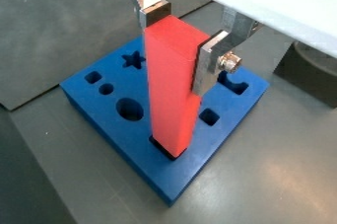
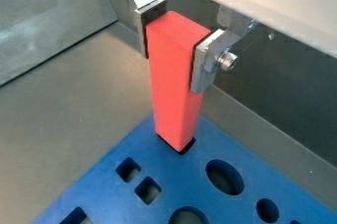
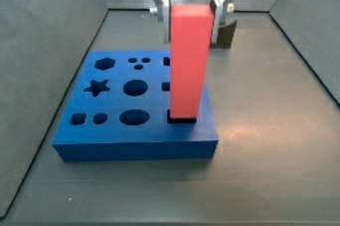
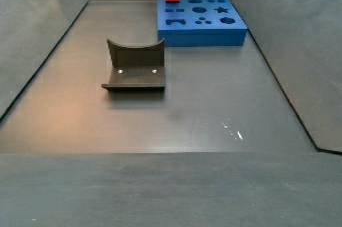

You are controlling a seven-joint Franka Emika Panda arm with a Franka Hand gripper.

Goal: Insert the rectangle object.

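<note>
I am seeing the gripper (image 1: 184,38) pinching the upper end of the rectangle object (image 1: 174,85), its silver fingers (image 1: 211,62) pressing on opposite faces. The smooth, matte red-pink block is standing upright, its lower end just above a hole near the edge of the blue board (image 1: 125,134). It is showing no readable writing.

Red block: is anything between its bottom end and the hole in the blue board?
Nothing visible. The gripper holds the red block upright, its lower end already at a rectangular hole in the blue board.
</note>
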